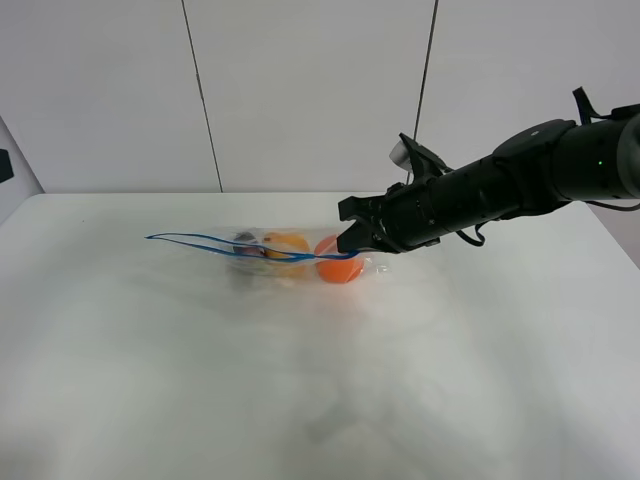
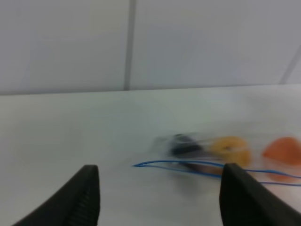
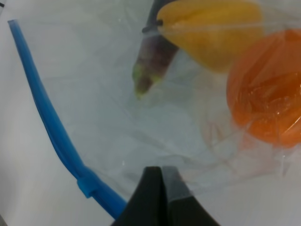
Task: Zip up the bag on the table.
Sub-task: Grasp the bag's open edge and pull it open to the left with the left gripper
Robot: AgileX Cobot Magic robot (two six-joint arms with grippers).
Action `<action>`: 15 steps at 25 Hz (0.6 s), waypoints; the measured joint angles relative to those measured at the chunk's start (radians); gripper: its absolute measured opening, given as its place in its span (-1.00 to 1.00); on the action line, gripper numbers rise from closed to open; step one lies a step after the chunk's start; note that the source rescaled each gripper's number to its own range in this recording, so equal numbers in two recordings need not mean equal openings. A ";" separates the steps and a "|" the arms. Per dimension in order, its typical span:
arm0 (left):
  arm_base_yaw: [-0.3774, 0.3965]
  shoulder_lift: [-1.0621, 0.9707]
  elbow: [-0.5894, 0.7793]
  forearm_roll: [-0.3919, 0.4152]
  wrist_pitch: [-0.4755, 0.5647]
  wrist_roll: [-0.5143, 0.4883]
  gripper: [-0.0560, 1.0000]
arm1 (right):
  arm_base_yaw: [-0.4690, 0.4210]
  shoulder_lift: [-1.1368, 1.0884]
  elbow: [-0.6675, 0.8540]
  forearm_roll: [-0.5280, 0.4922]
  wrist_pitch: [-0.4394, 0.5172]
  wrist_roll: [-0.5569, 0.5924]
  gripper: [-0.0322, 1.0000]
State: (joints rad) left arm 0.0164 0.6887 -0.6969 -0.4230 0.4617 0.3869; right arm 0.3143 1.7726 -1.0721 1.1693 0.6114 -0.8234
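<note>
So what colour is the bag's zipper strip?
The zipper strip is blue; the right wrist view shows it best.

Bright, even, diffuse light fills all 3 views. In the high view the white table [image 1: 150, 380] carries faint grey shadows, darkest on the bare table well in front of the bag [image 1: 290, 250]. The left wrist view is smeared: everything beyond the left gripper [image 2: 160, 168] blurs. The right wrist view is sharp ahead of the fingers [image 3: 150, 197], with small glints on the plastic; the fingers themselves are soft.
</note>
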 joint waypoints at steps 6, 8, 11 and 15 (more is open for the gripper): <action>-0.001 0.000 0.000 -0.308 0.034 0.294 0.68 | 0.000 0.000 0.000 0.000 0.000 0.000 -0.94; -0.001 0.000 0.000 -0.325 0.034 0.314 0.68 | 0.000 0.000 0.000 0.000 0.000 0.000 -0.94; -0.001 0.000 0.000 -0.336 0.036 0.329 0.68 | 0.000 0.000 0.000 0.000 0.000 0.000 -0.94; -0.001 0.000 0.000 -0.336 0.052 0.341 0.68 | 0.000 0.000 0.000 -0.001 -0.001 0.000 -0.94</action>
State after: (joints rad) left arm 0.0152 0.6887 -0.6969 -0.7595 0.5142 0.7276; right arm 0.3143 1.7726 -1.0721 1.1679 0.6102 -0.8234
